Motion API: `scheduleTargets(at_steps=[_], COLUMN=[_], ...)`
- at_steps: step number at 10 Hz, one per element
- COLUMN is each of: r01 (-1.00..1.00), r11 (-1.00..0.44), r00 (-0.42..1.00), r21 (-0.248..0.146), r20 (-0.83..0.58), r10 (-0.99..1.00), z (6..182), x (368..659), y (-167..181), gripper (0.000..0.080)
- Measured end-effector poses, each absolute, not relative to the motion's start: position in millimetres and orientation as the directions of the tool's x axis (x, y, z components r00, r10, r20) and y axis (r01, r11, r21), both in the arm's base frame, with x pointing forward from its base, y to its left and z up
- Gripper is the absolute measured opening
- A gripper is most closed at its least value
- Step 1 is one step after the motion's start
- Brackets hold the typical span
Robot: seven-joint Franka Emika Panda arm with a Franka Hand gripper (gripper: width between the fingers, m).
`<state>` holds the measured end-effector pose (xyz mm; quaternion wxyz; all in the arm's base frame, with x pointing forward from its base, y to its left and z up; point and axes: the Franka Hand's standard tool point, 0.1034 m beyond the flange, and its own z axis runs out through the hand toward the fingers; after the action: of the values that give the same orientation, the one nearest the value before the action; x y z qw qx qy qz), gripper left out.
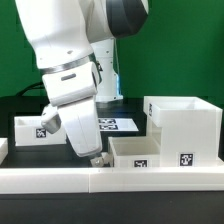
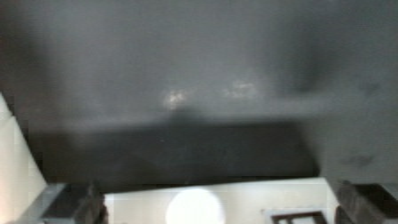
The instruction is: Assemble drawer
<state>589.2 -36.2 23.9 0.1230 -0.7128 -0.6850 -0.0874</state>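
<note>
The tall white box shell (image 1: 182,122) stands at the exterior view's right, with a tag on its front. One shallow tray (image 1: 134,150) lies just left of it, by the rail, tag facing the camera. A second tray (image 1: 33,128) lies at the left. My gripper (image 1: 95,156) points down just left of the front tray's end, close to the table. In the wrist view its two dark fingers (image 2: 71,202) stand wide apart, open. A blurred white surface (image 2: 214,205) with part of a tag lies between them. I cannot tell whether the fingers touch it.
The marker board (image 1: 116,123) lies flat behind the arm. A long low white border rail (image 1: 110,181) runs along the front. The table is black, with a green wall behind it. A white edge (image 2: 15,165) shows at the side of the wrist view.
</note>
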Motion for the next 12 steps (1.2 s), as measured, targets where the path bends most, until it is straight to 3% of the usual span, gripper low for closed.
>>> scheduleTargets(at_steps=[5,8,12], r01=[0.998,1.000,1.000], r11=[-0.036,0.018,0.014], r00=[0.050,-0.011,-0.007], r21=[-0.055,-0.023,-0.025], r20=[0.294,0.271,0.271], r10=[0.955,0.963,0.963], z=[22.9,23.0,21.3], x=[590.8,594.2,593.3], y=[-17.8,-5.1,-7.4], gripper=[0.0649,0.0649,0.0649])
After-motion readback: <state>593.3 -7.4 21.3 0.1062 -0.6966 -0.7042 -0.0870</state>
